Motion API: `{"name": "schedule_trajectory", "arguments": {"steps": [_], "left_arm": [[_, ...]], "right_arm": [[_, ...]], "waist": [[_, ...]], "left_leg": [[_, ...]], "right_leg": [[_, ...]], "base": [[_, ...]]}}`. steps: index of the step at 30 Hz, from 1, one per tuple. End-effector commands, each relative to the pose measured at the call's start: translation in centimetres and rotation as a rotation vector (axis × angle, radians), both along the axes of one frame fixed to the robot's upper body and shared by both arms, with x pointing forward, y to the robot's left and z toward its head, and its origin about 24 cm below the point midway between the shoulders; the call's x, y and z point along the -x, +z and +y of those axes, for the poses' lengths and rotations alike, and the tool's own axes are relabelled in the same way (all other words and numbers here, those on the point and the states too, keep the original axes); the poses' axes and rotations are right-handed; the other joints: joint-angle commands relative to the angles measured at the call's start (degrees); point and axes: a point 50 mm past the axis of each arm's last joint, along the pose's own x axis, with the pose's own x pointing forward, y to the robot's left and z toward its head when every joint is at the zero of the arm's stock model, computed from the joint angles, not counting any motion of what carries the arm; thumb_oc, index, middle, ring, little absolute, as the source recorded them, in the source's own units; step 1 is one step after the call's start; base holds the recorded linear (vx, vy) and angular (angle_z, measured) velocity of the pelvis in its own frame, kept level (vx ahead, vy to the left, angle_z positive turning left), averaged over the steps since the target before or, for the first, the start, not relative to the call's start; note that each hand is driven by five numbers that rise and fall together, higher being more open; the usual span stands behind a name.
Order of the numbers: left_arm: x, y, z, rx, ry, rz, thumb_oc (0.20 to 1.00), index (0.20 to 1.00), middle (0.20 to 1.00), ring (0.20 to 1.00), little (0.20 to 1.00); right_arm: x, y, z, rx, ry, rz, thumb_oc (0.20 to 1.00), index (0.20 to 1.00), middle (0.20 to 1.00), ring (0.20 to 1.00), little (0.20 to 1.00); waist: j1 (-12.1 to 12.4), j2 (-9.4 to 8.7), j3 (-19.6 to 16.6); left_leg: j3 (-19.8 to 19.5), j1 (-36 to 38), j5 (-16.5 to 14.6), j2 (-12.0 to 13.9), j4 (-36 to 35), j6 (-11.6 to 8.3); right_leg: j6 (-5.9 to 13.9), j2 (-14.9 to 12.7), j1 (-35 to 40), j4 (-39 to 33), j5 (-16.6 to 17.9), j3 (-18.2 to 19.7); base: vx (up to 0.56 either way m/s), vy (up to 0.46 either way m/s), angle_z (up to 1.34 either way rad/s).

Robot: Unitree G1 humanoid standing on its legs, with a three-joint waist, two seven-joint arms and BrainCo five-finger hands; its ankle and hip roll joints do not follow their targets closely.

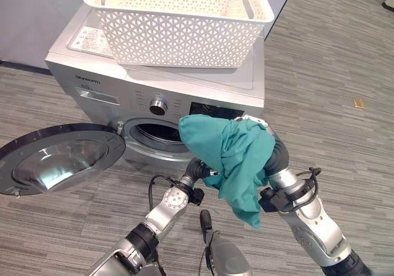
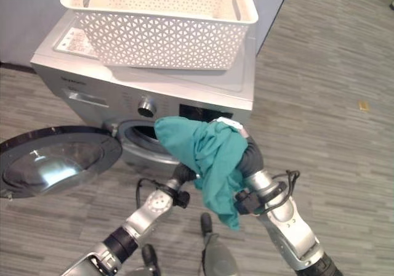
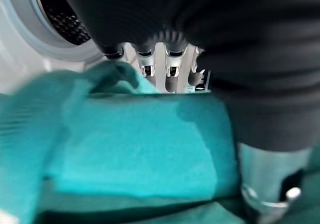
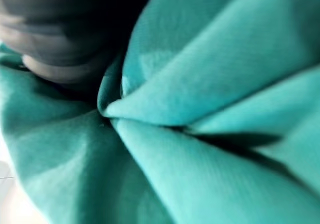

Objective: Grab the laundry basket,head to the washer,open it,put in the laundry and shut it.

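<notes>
I have the teal soft cotton garment bunched over both my hands at the centre of the frame, just in front of the silver front-loading washing machine. Its round glass-fronted door hangs wide open at the left, and the dark drum opening sits just behind the cloth. The white perforated plastic laundry basket rests on the washer's top, upper centre.

My right hand is buried in folds, so I cannot tell how its fingers lie. My left hand shows fingers reaching along the fabric, part hidden; their closure is unclear too.

The cloth looks light, limp and prone to trailing, so I judge it best gathered by its bunched middle.
</notes>
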Motion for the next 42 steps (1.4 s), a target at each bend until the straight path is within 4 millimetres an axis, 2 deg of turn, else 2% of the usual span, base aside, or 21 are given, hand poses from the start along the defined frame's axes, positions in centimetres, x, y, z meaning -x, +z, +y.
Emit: {"name": "schedule_trajectory", "arguments": {"steps": [1,4,7,12,18,21,29,35,36,42], "left_arm": [[0.0,3.3,-2.5,0.120,-0.062,-0.133,1.000,1.000,1.000,1.000,1.000],[0.1,4.4,-2.7,0.189,-0.078,-0.155,1.000,1.000,1.000,1.000,1.000],[0.6,5.9,-2.1,0.292,-0.096,-0.183,1.000,1.000,1.000,1.000,1.000],[1.5,7.3,-1.1,0.360,-0.137,-0.225,1.000,1.000,1.000,1.000,1.000],[2.8,7.7,1.9,0.457,-0.118,-0.221,1.000,1.000,1.000,1.000,1.000],[3.1,7.5,2.1,0.490,-0.125,-0.193,1.000,1.000,1.000,1.000,1.000],[3.2,6.8,0.4,0.490,-0.187,-0.140,1.000,1.000,1.000,1.000,1.000],[2.7,7.6,-1.0,0.516,-0.213,-0.153,1.000,1.000,1.000,1.000,1.000],[2.5,7.6,-1.8,0.503,-0.229,-0.153,1.000,1.000,1.000,1.000,1.000],[1.9,5.7,-3.3,0.509,-0.203,-0.047,1.000,1.000,1.000,1.000,1.000]], "right_arm": [[0.3,3.0,-0.1,-0.086,0.032,-0.147,0.200,0.200,0.200,0.200,0.200],[0.3,2.5,-0.2,-0.076,0.033,-0.121,0.200,0.200,0.200,0.200,0.200],[0.4,1.8,-0.7,-0.074,0.022,-0.088,0.200,0.200,0.200,0.200,0.200],[0.7,1.5,-1.6,-0.075,-0.009,-0.077,0.200,0.200,0.200,0.200,0.200],[1.2,1.0,-2.5,-0.063,-0.053,-0.062,0.200,0.200,0.200,0.200,0.200],[1.2,0.9,-2.7,-0.061,-0.061,-0.058,0.200,0.200,0.200,0.200,0.200],[0.9,1.2,-2.7,-0.072,-0.074,-0.071,0.200,0.200,0.200,0.200,0.200],[0.6,1.2,-2.7,-0.086,-0.083,-0.065,0.200,0.200,0.200,0.200,0.200],[0.5,1.3,-2.8,-0.091,-0.089,-0.069,0.200,0.200,0.200,0.200,0.200],[0.0,1.6,-2.8,-0.109,-0.121,-0.091,0.200,0.200,0.200,0.200,0.200]], "waist": [[1.6,0.10,0.2],[1.8,-0.05,0.5],[2.4,0.22,0.9],[3.0,0.75,1.2],[3.9,1.74,1.5],[3.9,1.80,1.2],[3.3,1.51,1.0],[2.5,1.29,1.0],[2.0,1.23,1.0],[0.9,1.03,0.8]], "left_leg": [[-5.4,-0.8,-7.7,3.7,5.4,1.33],[-5.7,-1.1,-7.5,3.8,5.4,1.07],[-6.0,-1.6,-7.2,3.9,5.5,0.71],[-6.3,-2.8,-6.9,4.1,6.2,-0.19],[-5.7,-3.6,-6.6,4.4,7.1,-1.22],[-5.7,-3.5,-6.7,4.3,7.1,-1.19],[-4.9,-3.0,-7.3,4.0,6.8,-0.65],[-4.4,-2.7,-7.3,3.8,6.6,-0.37],[-4.0,-2.6,-7.4,3.8,6.6,-0.30],[-3.2,-2.3,-7.5,4.0,6.4,-0.18]], "right_leg": [[3.51,-4.2,-1.9,7.8,-7.8,0.7],[3.47,-4.3,-1.6,7.7,-7.9,0.1],[3.53,-4.7,-1.2,7.6,-8.0,-1.1],[3.65,-5.2,-0.4,7.6,-8.4,-3.3],[3.76,-5.9,0.7,7.3,-8.5,-5.8],[3.83,-6.0,0.9,7.2,-8.4,-5.9],[4.19,-6.1,0.0,7.3,-8.1,-5.0],[4.26,-6.0,-0.6,7.3,-7.8,-4.0],[4.26,-5.9,-0.9,7.5,-7.8,-3.5],[4.11,-5.6,-1.6,7.6,-7.9,-2.7]], "base": [[-0.01,-0.024,0.07],[0.00,-0.021,0.03],[0.01,-0.026,0.14],[0.01,-0.032,0.26],[0.02,-0.032,0.27],[0.01,-0.001,0.06],[0.00,0.000,0.00],[0.00,0.011,-0.05],[-0.01,0.012,-0.04],[0.00,0.000,-0.11]]}}
